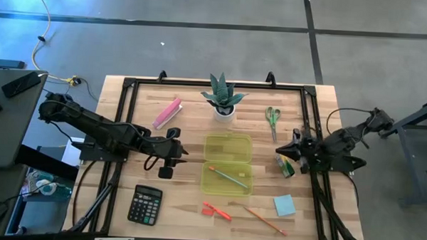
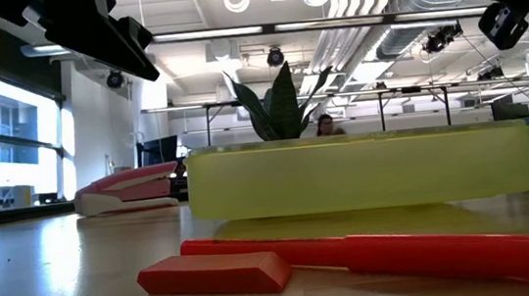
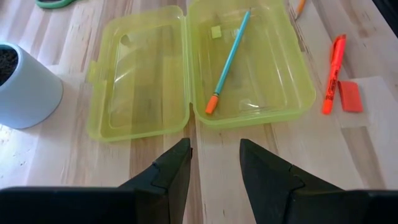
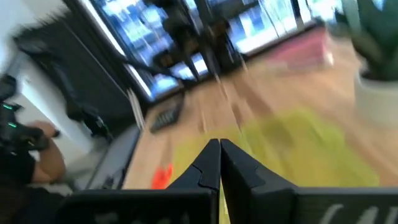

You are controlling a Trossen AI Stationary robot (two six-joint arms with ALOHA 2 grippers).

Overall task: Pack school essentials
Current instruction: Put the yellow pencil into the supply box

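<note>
An open yellow-green plastic box [image 1: 228, 163] lies flat at the table's middle, lid [image 3: 140, 81] beside tray [image 3: 249, 62]. In the tray lie a light-blue pencil with an orange end [image 3: 229, 62] and a tiny green piece [image 3: 216, 32]. My left gripper [image 3: 214, 162] hovers open just left of the box [image 1: 180, 153], with nothing between its fingers. My right gripper [image 4: 219, 155] is shut on nothing, raised at the box's right [image 1: 287, 147]. A green-yellow block [image 1: 286, 165] lies under it. Green-handled scissors [image 1: 272, 120], a light-blue note pad [image 1: 284, 205], an orange pencil [image 1: 263, 220] and a red-orange pen [image 1: 217, 211] lie flat around the box.
A potted plant [image 1: 223, 99] stands behind the box, with a pink bar [image 1: 167, 113] to its left. A black calculator [image 1: 145, 204] lies near the front left. A small red piece [image 3: 349, 96] lies beside the pen. A black frame [image 1: 129, 85] borders the table.
</note>
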